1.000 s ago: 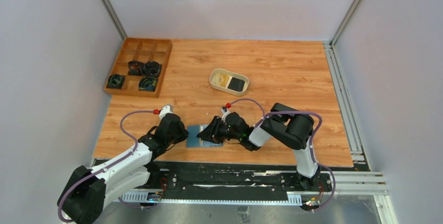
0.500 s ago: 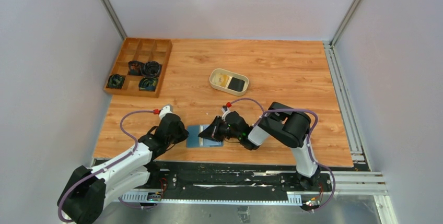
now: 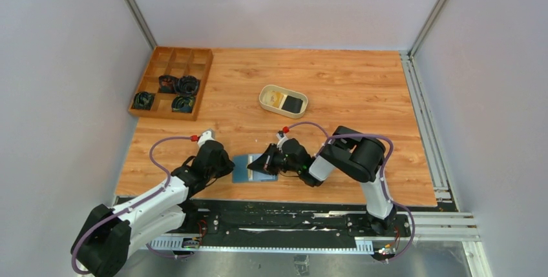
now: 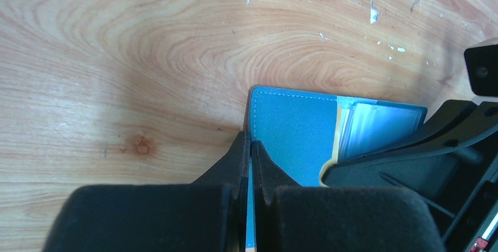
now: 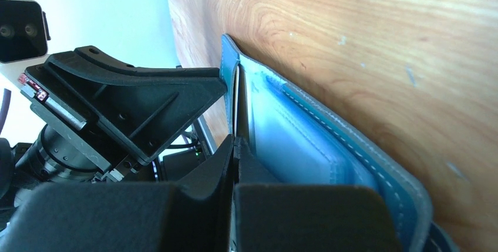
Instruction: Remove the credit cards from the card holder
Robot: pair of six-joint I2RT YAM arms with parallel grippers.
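Observation:
The teal-blue card holder (image 3: pixel 244 168) lies open on the wood near the table's front edge. My left gripper (image 3: pixel 227 168) is shut on its left edge; the left wrist view shows the teal flap (image 4: pixel 288 128) pinched between the fingers (image 4: pixel 251 143). My right gripper (image 3: pixel 257 166) reaches in from the right and is shut on the thin edge of a credit card (image 5: pixel 236 93) standing between the flap and the lighter blue pocket (image 5: pixel 305 140). A tan-gold card edge (image 4: pixel 336 137) shows beside the right fingers. Two more cards, tan-gold (image 3: pixel 276 98) and black (image 3: pixel 295 102), lie in a dish.
The beige oval dish (image 3: pixel 265 96) sits mid-table behind the grippers. A brown wooden compartment tray (image 3: pixel 194 57) with dark coiled items stands at the back left. Grey walls and a metal rail (image 3: pixel 423 128) bound the table.
My right gripper's jaws have closed from partly open to shut at the card holder's pocket. The left gripper and card holder have not moved.

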